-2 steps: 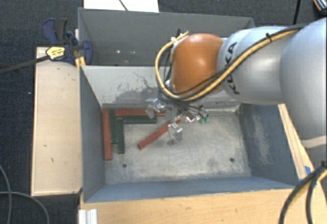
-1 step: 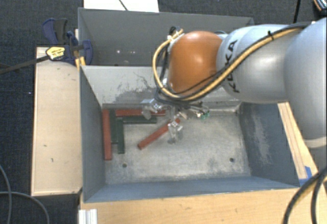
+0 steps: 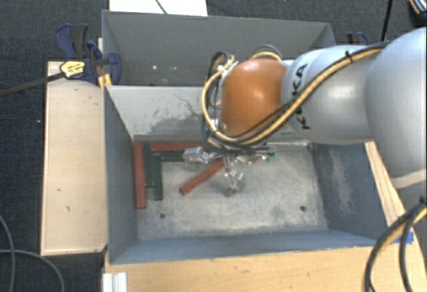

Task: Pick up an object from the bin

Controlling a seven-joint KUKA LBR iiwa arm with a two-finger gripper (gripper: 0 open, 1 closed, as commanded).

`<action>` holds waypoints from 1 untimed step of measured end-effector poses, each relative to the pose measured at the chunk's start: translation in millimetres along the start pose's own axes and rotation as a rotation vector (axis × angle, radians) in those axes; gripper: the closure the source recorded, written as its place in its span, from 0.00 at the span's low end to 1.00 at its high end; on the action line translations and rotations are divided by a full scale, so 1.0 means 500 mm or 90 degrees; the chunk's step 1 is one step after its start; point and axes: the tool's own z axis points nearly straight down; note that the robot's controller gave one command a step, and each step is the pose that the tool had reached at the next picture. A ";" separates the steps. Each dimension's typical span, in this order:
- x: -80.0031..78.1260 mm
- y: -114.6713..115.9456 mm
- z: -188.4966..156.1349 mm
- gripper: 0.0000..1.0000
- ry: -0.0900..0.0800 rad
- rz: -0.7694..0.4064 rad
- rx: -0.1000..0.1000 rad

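Red-brown flat stick (image 3: pixel 201 179) lies diag. on floor of grey metal bin (image 3: pixel 280 201), right end by gripper (image 3: pixel 233 181); gripper clenched or not: can't tell

Red-brown stick (image 3: pixel 200 179) lying slanted; bin (image 3: pixel 280 207) floor, centre-left

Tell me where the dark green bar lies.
In the camera view, the dark green straight bar lies at the grey bin's left, alongside the long red-brown bar by the left wall.
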 end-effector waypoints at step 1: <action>-0.002 0.000 -0.002 0.00 -0.001 0.005 0.000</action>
